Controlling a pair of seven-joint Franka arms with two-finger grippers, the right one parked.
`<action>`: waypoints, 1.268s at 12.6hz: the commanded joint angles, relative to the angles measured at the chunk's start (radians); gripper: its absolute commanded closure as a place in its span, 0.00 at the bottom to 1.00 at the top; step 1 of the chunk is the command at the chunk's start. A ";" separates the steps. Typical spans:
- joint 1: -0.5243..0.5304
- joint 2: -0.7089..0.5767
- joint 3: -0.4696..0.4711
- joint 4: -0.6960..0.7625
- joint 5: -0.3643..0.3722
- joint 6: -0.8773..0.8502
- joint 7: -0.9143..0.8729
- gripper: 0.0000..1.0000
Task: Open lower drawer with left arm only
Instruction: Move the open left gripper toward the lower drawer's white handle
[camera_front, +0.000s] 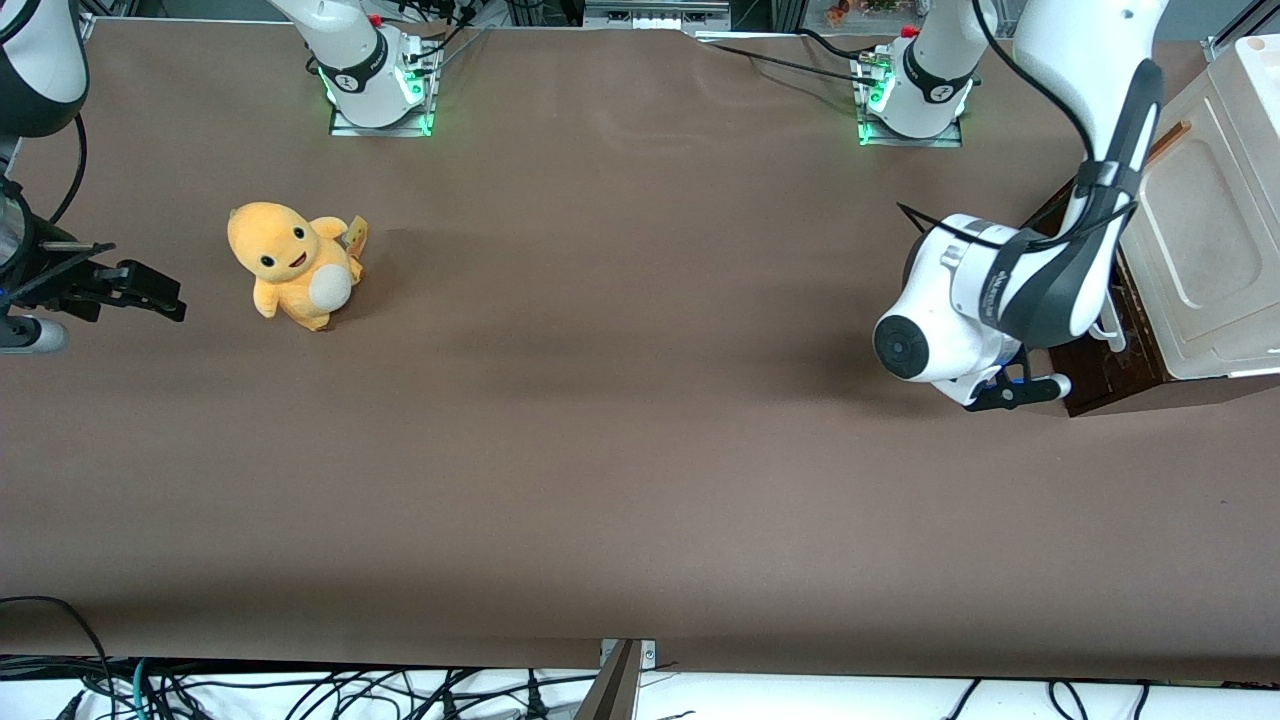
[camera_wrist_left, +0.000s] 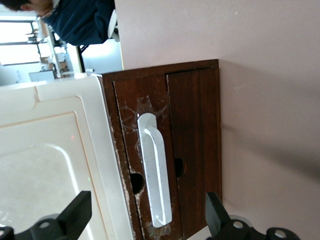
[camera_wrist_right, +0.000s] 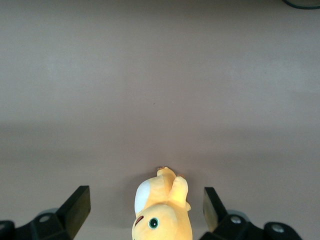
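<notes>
- No readable writing anywhere; there's some light lettering on the left arm's (camera_front: 1010, 290) grey cover, but I can't make it out.
- The arm comes down from above the cabinet (camera_front: 1215, 230), its white wrist low over the desk (camera_front: 600, 450) right in front of the drawer, black cable looping along it.
- The end effector (camera_wrist_left: 145, 220) is spread wide, fingers (camera_wrist_left: 75, 212) well apart, gripping nothing. It's facing the drawer front, with the handle lined up between the two fingers but not touched.
- The drawer (camera_wrist_left: 192, 145) is dark brown wood at the cabinet's base, shut. The white handle (camera_wrist_left: 154, 170) on the drawer above is a loop-shaped bar, with scuffed, scratched wood around it.
- A cream panel (camera_wrist_left: 50, 165) sits just beside the drawer.
- A yellow plush (camera_front: 292, 263) sits far off from the cabinet, toward the parked arm's end of the desk. Nothing lies between the end effector and the handle.
</notes>
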 joint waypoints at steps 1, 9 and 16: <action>-0.006 0.017 -0.004 -0.024 0.055 -0.013 -0.108 0.00; -0.015 0.043 -0.004 -0.173 0.195 -0.042 -0.211 0.00; 0.003 0.069 -0.001 -0.233 0.215 -0.053 -0.276 0.00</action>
